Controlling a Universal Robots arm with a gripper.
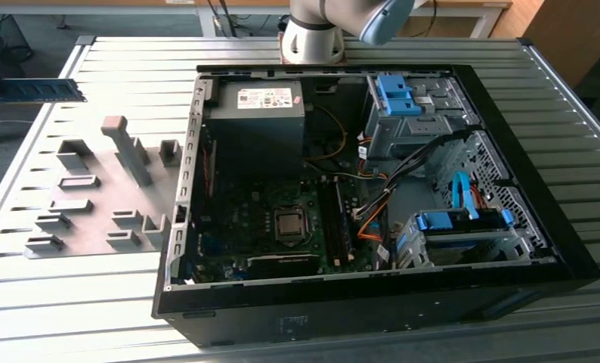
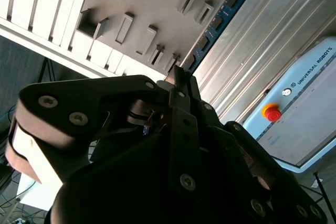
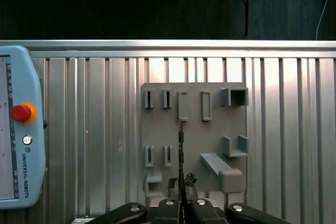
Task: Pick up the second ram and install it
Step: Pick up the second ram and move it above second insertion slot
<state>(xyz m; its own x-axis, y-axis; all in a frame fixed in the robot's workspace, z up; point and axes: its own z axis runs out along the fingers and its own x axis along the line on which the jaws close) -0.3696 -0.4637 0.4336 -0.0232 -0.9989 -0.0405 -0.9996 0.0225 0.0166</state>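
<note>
The second ram [image 2: 220, 19] is a thin blue board with black chips. It sticks out from between the dark fingers of my gripper [image 2: 178, 77], which is shut on one end of it. In the first wrist view the ram [image 3: 180, 145] appears edge-on as a thin line rising from the gripper [image 3: 181, 184], above the grey fixture plate [image 3: 210, 129]. In the exterior view the ram [image 1: 38, 91] hangs level at the far left, beyond the fixture plate [image 1: 88, 204]. The open computer case [image 1: 371, 189] stands at the exterior view's right, with dark memory slots [image 1: 335, 219] beside the processor socket.
Grey blocks stand up from the fixture plate, one of them tall [image 1: 128, 147]. A teach pendant with a red stop button [image 3: 21, 113] lies on the ribbed metal table [image 3: 94, 129]. Inside the case are cables [image 1: 381, 204], blue drive brackets [image 1: 462, 219] and a power supply [image 1: 260, 121].
</note>
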